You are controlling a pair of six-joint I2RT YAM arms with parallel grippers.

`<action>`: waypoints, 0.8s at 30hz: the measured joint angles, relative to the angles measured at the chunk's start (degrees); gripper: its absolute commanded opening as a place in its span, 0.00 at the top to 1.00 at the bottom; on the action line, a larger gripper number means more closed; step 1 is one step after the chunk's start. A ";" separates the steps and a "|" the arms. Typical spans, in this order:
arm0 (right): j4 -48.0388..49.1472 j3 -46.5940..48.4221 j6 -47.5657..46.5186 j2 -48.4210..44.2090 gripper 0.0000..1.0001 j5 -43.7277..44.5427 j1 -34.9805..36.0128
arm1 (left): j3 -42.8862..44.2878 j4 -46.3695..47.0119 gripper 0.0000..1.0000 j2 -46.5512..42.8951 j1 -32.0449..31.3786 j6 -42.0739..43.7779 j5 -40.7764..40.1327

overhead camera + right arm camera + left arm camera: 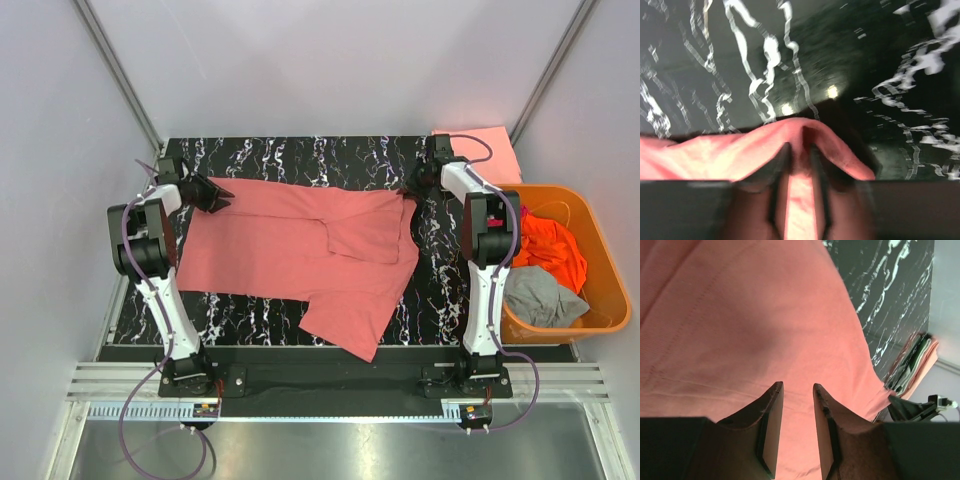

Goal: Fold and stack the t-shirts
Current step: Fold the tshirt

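a salmon-pink t-shirt (270, 250) lies spread across the middle of the black marble-patterned table (300, 155), running from the left arm's side to the right arm's. its far edge runs fairly straight between the two grippers. one flap is folded over onto the middle of the shirt, and a corner of cloth angles out towards the near edge of the table.

the left gripper (208, 192) sits at the shirt's far left corner. in the left wrist view its fingers (772, 425) stand a narrow gap apart, with smooth pink cloth (750, 315) showing between and beyond them. i cannot tell whether they nip the cloth or only rest over it.

the right gripper (416, 190) is at the shirt's far right edge. in the blurred right wrist view its fingers (777, 165) are drawn close together on a raised ridge of the shirt's edge (700, 155), which humps up around the tips above the table (840, 60).

a folded peach-pink t-shirt (485, 150) lies at the far right corner of the table, beyond the right gripper. an orange plastic basket (615, 320) stands to the right of the right arm. inside it are a crumpled bright orange t-shirt (550, 250) and a grey t-shirt (540, 295), touching each other.
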 measured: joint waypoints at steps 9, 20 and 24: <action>0.02 -0.92 5.22 0.00 0.95 10.82 -0.57 | -0.04 1.64 0.65 3.04 2.49 -3.04 0.00; -0.66 4.35 5.03 2.10 0.80 10.58 -0.90 | 3.15 1.90 0.64 5.27 3.65 -2.29 1.22; -3.67 8.76 2.60 3.13 0.55 9.97 -0.94 | 5.27 -1.09 0.60 4.87 3.65 0.83 -0.79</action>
